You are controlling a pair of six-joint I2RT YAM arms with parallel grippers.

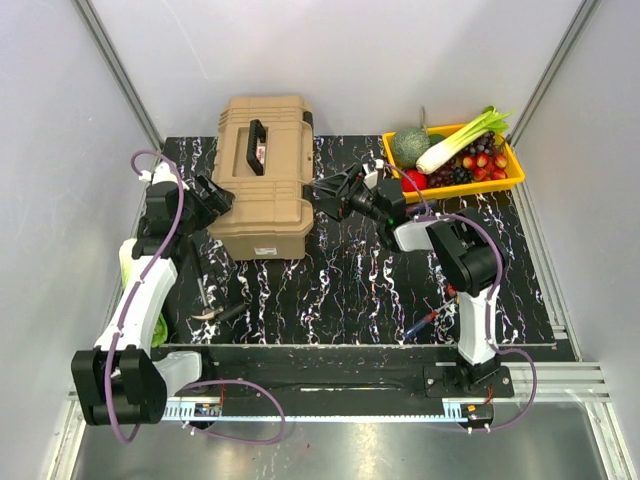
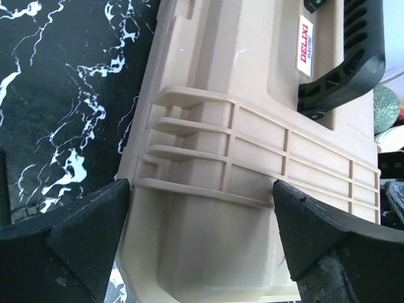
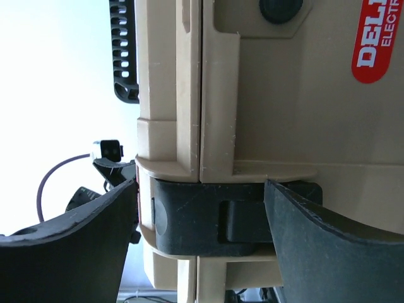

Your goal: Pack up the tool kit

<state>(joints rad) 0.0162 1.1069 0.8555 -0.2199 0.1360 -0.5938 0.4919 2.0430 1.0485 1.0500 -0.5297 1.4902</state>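
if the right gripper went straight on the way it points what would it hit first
Most likely the black latch on the toolbox side: it sits dead ahead, between the open jaws of the right gripper. How near is hard to tell.

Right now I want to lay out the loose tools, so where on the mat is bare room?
The widest bare patch of mat lies in front of the toolbox, between the pliers and the right arm. A narrower strip runs in front of the yellow tray. Crowded: both toolbox sides, where the left gripper and right gripper sit open.
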